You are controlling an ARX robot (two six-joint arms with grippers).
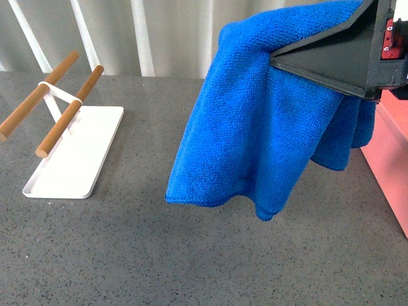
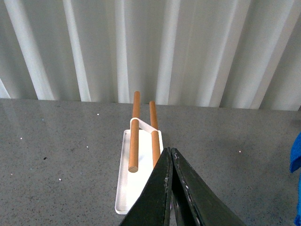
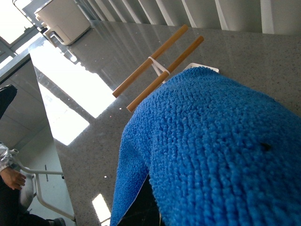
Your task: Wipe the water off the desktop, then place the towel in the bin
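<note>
Front view first – the towel [image 1: 255, 127] hangs in the air from our right gripper [image 1: 280, 62], whose dark fingers come together in a wedge with the cloth bunched over and around the tip. We read that as clenched on the towel. The cloth falls in loose folds. Its lower hem looks clear of the desktop [image 1: 159, 261], though we cannot be sure of the gap. At the right edge a strip of the bin [image 1: 390, 159] shows. The towel hangs just beside it on the left, with one fold close to the bin's near wall, and it is not inside. Well apart on the left lies a flat white tray [image 1: 89, 153], and two wooden bars [image 1: 67, 111] slant up from it on a white bracket.

Left wrist view shows our left gripper [image 2: 170, 155] with its jaws pressed tight together and nothing between them. It is raised over the desktop [image 2: 56, 165] and points along the tray [image 2: 123, 183] and its bars [image 2: 134, 136]. A sliver of the towel [image 2: 296, 157] shows at the frame's edge, away from this gripper. Behind the desktop stands a white ribbed wall [image 2: 188, 47].

Right wrist view is mostly filled by the towel [image 3: 221, 150] – fluffy pile draped close over the camera – with a dark finger [image 3: 141, 207] just visible under it. Beyond it we see the bars [image 3: 155, 61] and the desktop [image 3: 89, 155], glossy with window glare. We cannot make out any water on the surface.
</note>
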